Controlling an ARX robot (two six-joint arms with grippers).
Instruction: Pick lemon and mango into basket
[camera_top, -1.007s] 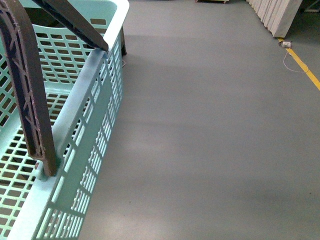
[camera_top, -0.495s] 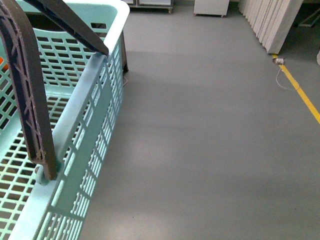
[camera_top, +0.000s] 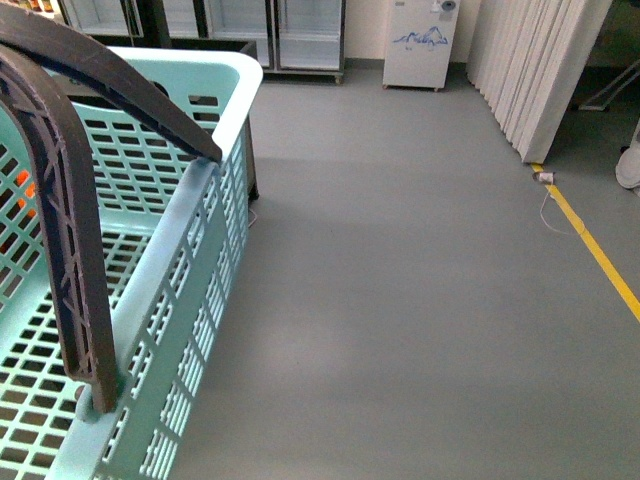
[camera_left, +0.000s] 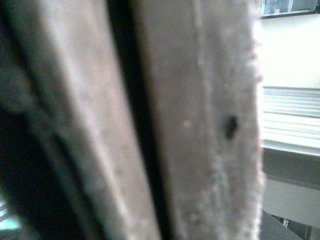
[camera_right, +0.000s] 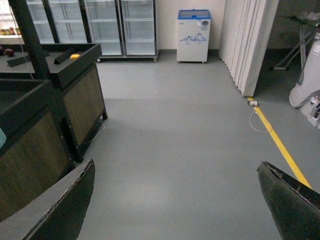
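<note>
Basket (camera_top: 235, 75) (slotted, brown handles (camera_top: 70, 260) raised, visible floor bare of fruit) close on the robot's left, away from the right tool (camera_right: 175, 165), likely kept near for loading | small yellow fruit (camera_right: 74, 56), lemon or mango unclear, on dark surface (camera_right: 75, 67) far ahead of that tool | right tool spread wide, empty | left tool: view blocked by a blurred close surface, cannot tell.

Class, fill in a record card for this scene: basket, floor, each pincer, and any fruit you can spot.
Basket: light blue-green slotted plastic basket, on robot's left, brown handles raised
Floor: plain grey floor, yellow line on the right
Right pincer: open, holding nothing
Left pincer: cannot tell; its wrist view is a blur
Fruit: small yellow fruit on dark display stand, kind unclear
</note>
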